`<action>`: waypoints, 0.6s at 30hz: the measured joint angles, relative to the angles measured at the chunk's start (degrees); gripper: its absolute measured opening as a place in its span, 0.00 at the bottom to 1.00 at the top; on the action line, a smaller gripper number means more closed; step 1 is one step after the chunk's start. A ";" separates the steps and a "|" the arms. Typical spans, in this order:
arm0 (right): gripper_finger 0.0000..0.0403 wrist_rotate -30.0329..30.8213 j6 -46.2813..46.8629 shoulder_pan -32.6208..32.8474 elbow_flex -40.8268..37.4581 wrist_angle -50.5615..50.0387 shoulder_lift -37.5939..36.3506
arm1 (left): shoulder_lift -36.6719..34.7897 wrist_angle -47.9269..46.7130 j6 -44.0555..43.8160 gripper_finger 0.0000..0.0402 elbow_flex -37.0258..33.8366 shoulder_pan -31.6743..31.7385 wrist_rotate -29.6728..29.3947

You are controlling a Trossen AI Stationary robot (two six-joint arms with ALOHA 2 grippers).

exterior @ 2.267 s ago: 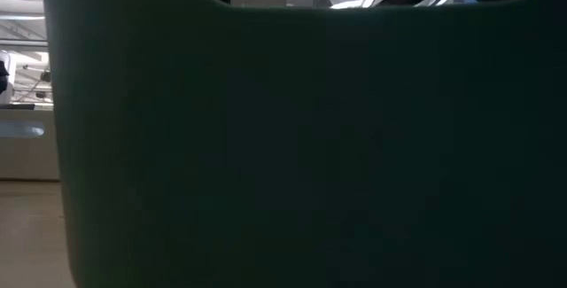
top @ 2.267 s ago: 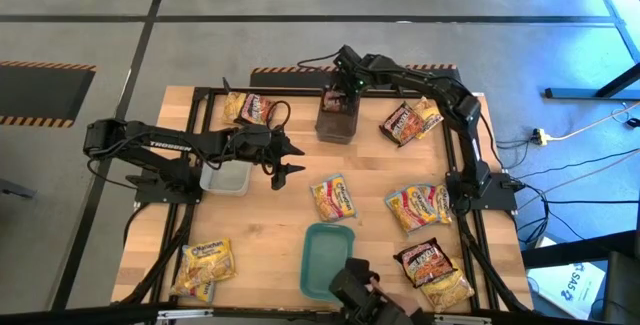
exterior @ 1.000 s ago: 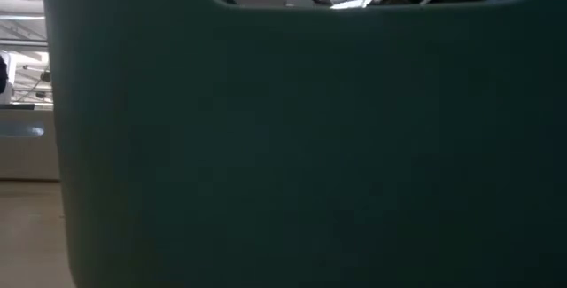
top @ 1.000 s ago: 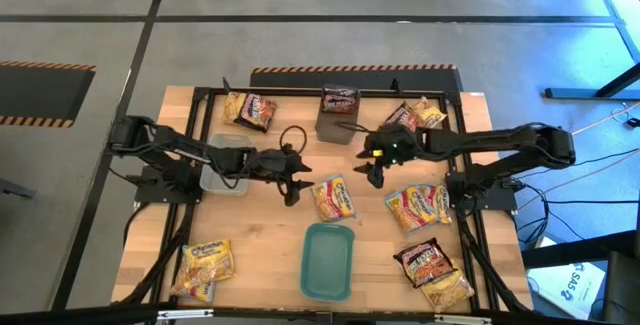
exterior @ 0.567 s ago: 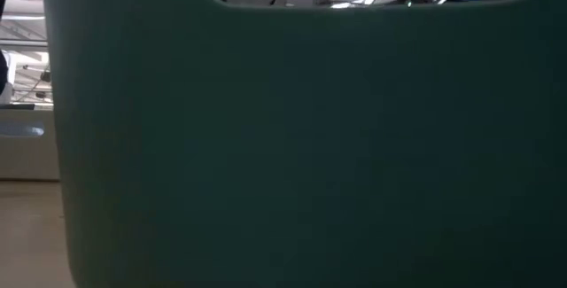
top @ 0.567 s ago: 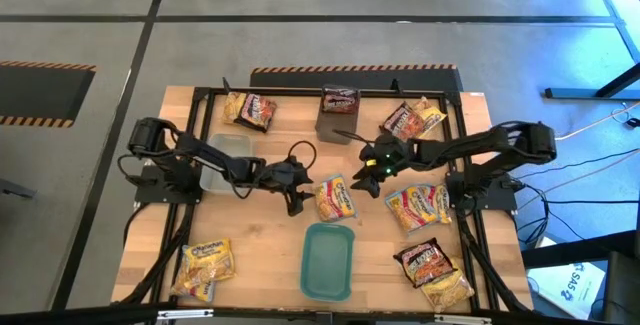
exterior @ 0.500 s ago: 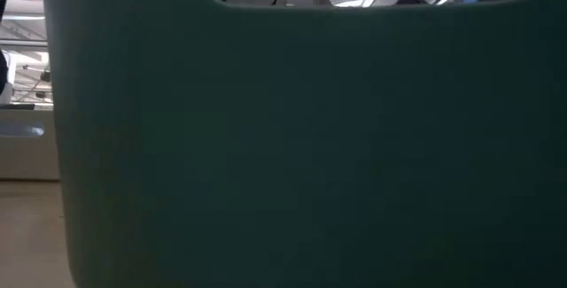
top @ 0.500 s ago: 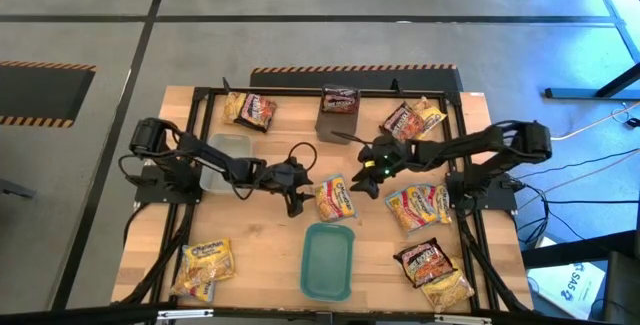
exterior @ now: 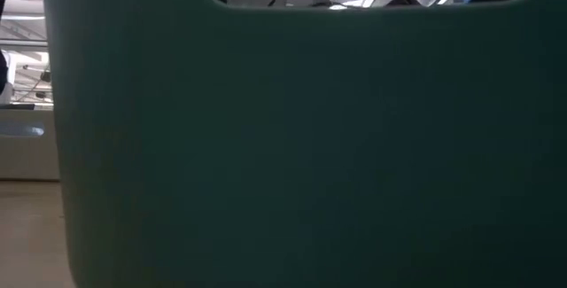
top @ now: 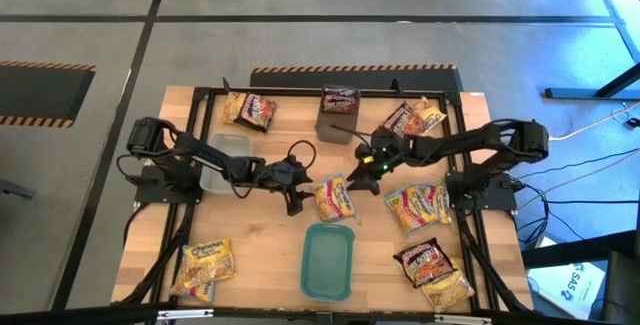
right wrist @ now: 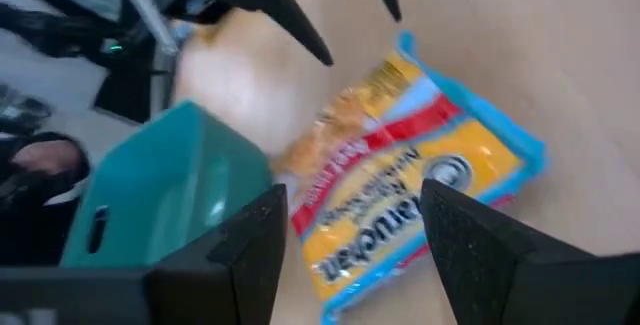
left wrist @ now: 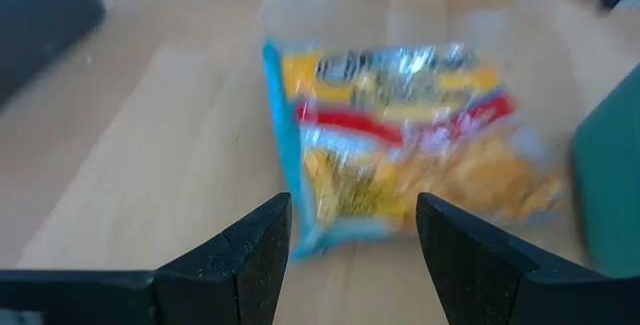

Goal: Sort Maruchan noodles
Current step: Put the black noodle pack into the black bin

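High view, frame centre: open left gripper (top: 297,203) and open right gripper (top: 361,180) flank one flat blue-edged yellow-red plastic noodle packet (top: 334,198), so they risk colliding.

You have one teal tray (top: 328,262). One clear tub and one dark grey bin, both beyond the tray. Maruchan packets all around the tray: at least three dark brown-red packets (top: 424,258), at least two pale packets (top: 334,197), at least three yellow packets (top: 205,260). Several overlap in piles, so you can't get exact totals.
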 joint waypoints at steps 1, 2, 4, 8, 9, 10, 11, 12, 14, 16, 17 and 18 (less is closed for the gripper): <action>0.53 -0.45 -0.65 -0.38 0.16 -0.17 -0.76 | -0.84 -0.01 0.02 0.52 0.08 -0.01 0.02; 0.53 -0.57 -1.28 -0.76 0.17 -0.27 -1.69 | -2.21 -1.13 0.02 0.52 0.05 -0.01 0.04; 0.53 -0.13 -2.82 -1.09 0.23 -0.32 -3.37 | -4.89 -2.16 0.02 0.52 0.06 -0.01 0.08; 0.53 1.97 -6.38 -0.89 0.23 -1.17 -4.70 | -12.50 -8.43 -0.35 0.52 0.06 -0.33 0.13; 0.53 1.98 -7.45 -0.67 0.23 -1.25 -4.70 | -14.25 -10.24 -0.42 0.52 0.06 -0.52 0.18; 0.53 2.53 -8.38 -0.36 0.21 -1.61 -4.70 | -16.03 -12.51 -0.45 0.52 0.06 -0.72 0.17; 0.53 3.76 -9.37 -0.12 0.20 -2.32 -4.70 | -17.71 -14.55 -0.72 0.52 0.04 -0.89 -0.13; 0.53 5.38 -10.41 -0.10 0.19 -3.05 -4.70 | -19.23 -16.02 -1.21 0.52 0.06 -0.99 -0.31; 0.53 6.59 -11.64 -0.13 0.14 -4.04 -4.70 | -22.53 -20.60 -2.31 0.52 0.04 -0.73 -1.24; 0.53 6.94 -12.58 -0.19 0.14 -4.50 -4.70 | -25.62 -23.27 -2.67 0.52 0.04 0.01 -2.09; 0.53 7.28 -13.54 -0.21 0.14 -4.53 -4.70 | -27.21 -24.15 -2.70 0.52 0.04 0.68 -2.24; 0.53 8.00 -14.39 -0.21 0.14 -4.53 -4.70 | -28.77 -25.36 -2.74 0.52 0.04 1.51 -2.45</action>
